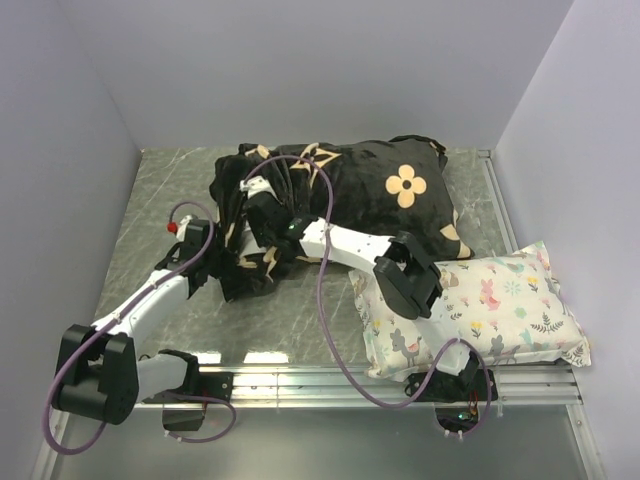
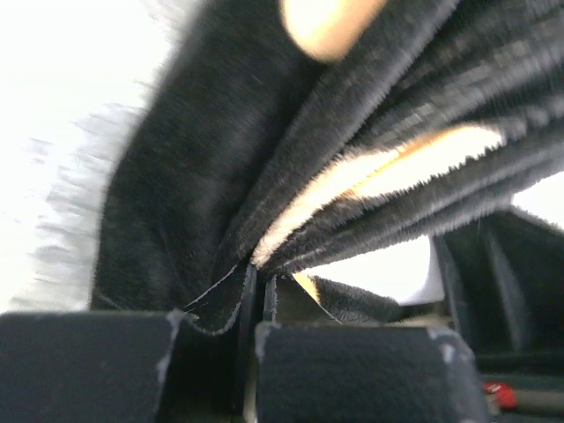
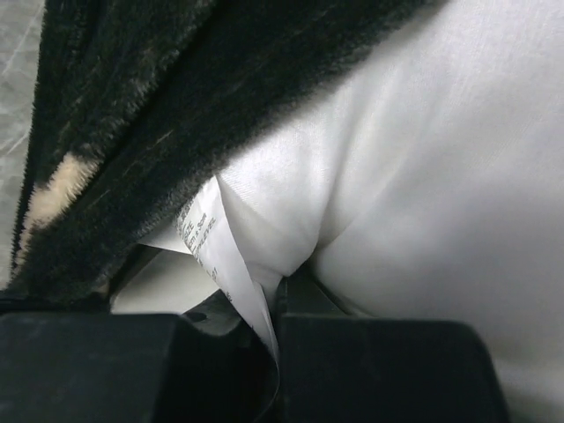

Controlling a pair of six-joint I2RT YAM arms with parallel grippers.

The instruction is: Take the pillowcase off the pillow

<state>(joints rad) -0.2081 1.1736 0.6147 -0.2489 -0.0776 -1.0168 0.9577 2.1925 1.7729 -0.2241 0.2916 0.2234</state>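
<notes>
Starting at the far left, well away from the floral pillow (image 1: pixel 480 310): the left hand (image 2: pixel 254 304) is clenched tight on the pillowcase (image 1: pixel 370 195). In its wrist view the two fingers (image 2: pixel 352 370) are nearly together, with a thin fold of black plush pinched in the slit between them. Pleats with tan bits fan out above the grip. That end of the case, the one farthest from the floral pillow, is all bunched and gathered.

The pillowcase itself lies on the grey marbled desk (image 1: pixel 160 200), behind and to the left of the floral pillow. Its smoother end, the one with the tan four-petal flower, comes just beside the floral pillow's back edge. I can't tell if they actually touch.

The right arm reaches past the floral pillow's left end, and the right hand (image 3: pixel 273 308) is up at the bunched end too, a little nearer the floral pillow than the left hand is. It's also clamped shut, but not on the plush. The wrist view shows it gripping white cloth of the pillow (image 3: pixel 441 176) along with a printed label (image 3: pixel 207 242) that runs down into the gap between the fingers. The black edge of the case drapes over the white right above that grip, so the pillow is mostly inside the case, with only this end peeking out.

A purple cable (image 1: pixel 325 310) loops along each arm.
</notes>
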